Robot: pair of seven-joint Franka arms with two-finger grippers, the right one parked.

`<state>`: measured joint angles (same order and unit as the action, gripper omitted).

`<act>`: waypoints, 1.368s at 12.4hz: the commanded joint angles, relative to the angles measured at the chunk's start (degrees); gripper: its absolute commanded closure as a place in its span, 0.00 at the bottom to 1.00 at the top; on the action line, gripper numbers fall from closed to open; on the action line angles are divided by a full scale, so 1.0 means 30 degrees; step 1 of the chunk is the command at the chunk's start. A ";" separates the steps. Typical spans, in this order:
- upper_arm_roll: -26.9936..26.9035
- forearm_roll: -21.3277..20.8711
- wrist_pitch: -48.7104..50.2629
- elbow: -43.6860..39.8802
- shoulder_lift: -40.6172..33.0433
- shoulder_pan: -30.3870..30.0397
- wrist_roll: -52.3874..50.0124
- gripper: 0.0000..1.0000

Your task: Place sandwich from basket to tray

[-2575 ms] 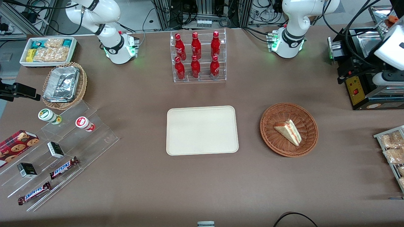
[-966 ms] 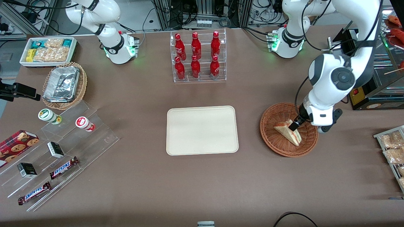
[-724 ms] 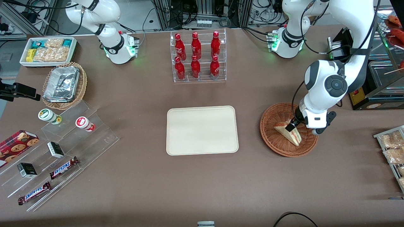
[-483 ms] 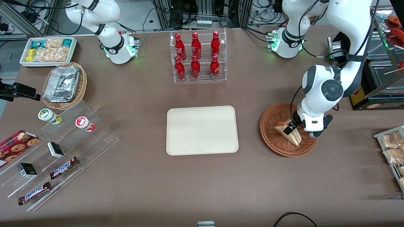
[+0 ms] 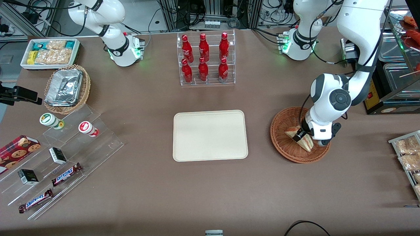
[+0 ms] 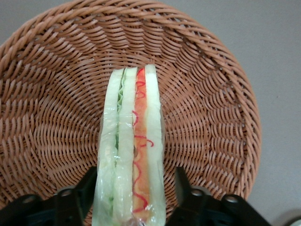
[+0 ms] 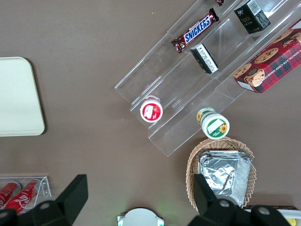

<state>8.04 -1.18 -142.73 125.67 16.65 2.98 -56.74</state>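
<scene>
The sandwich (image 5: 301, 138) lies in the basket (image 5: 285, 149) at the middle right of the front view, standing on its edge with the layers of white bread, green and orange-red filling facing up toward the wrist camera (image 6: 131, 146). It sits in clear wrap on the woven bottom of the basket (image 6: 51, 117).

The gripper (image 5: 302, 135) is down inside the basket, right at the sandwich. Its two black fingers (image 6: 89, 181) stand spread, one on each side of the wedge, with a slight gap visible between each finger and the bread, so the tool is open around the sandwich and has not closed on it.

The tray (image 5: 210, 135) lies flat in the centre of the front view, well apart from the basket and toward the parked arm's end of the table (image 5: 210, 190); a corner of it (image 7: 16, 96) shows at the left edge of the right wrist view.

Higher in the front frame, above the tray, a clear rack holds red bottles (image 5: 203, 59). At the upper left sit a white bin of snack packets (image 5: 51, 52) and a tan basket with foil (image 5: 65, 88); candy bars (image 5: 65, 173) lie on clear steps at the lower left.
</scene>
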 commanded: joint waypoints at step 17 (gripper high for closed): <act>0.1920 0.0277 0.9644 -1.3237 0.4142 0.8962 0.2799 1.00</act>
<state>13.79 -0.79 -112.76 90.02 25.12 27.54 -50.84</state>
